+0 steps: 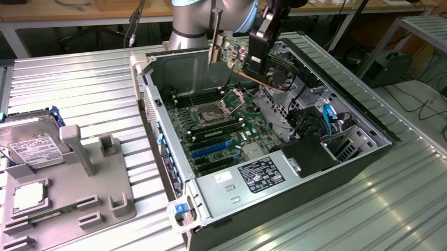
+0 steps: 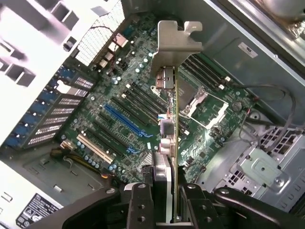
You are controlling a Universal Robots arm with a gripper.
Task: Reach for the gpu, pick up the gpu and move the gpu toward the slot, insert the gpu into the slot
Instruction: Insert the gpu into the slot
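While the gripper (image 2: 169, 206) hangs over the open computer case (image 1: 363, 123), its fingers (image 2: 138, 205) are clamped on the gpu (image 2: 174, 121). The card is held edge-on, and its silver bracket (image 2: 177, 38) is at the end farthest from them. Beneath the fingers lies the motherboard (image 1: 241, 130). The blue slot (image 2: 125, 120) sits apart from the card, off to one side, with black connector strips (image 2: 140, 102) between and the processor socket (image 2: 200, 102) on the card's other side. Metal walls ring the board, and the case top is open. A hard drive (image 1: 28, 141) rests outside, well apart.
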